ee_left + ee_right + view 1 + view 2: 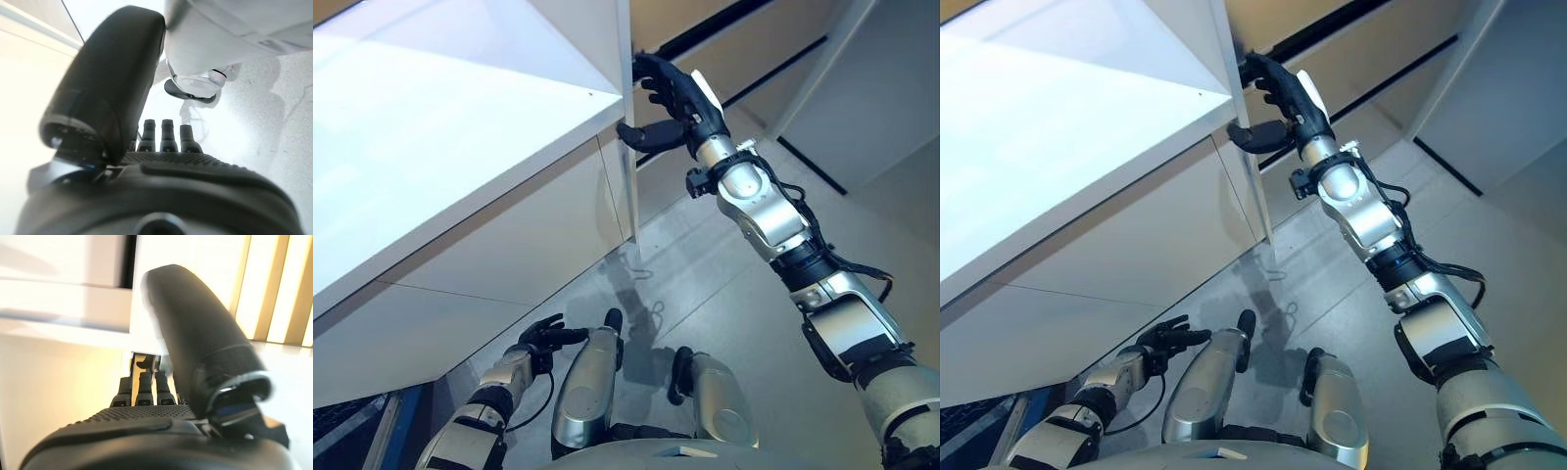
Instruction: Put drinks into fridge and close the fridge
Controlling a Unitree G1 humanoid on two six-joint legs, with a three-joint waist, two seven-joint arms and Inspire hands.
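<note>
The white counter [460, 127] stands at the left, with its tall front edge [627, 117] running down the middle of the eye views. My right hand [680, 103] is raised against that edge. Its fingers [651, 73] are straight and touch the edge near the top, and its thumb [636, 137] stands out below them towards the edge. In the right wrist view the fingers [144, 387] point straight at the white edge. My left hand [543, 338] hangs low at the lower left with relaxed fingers and holds nothing. Its fingers [161, 134] are straight in the left wrist view.
Grey floor [724, 284] lies in front of the fridge. The fridge's front with dark strips [754, 49] runs along the back. A white panel [871, 88] stands at the right. A blue object [372, 431] shows at the bottom left.
</note>
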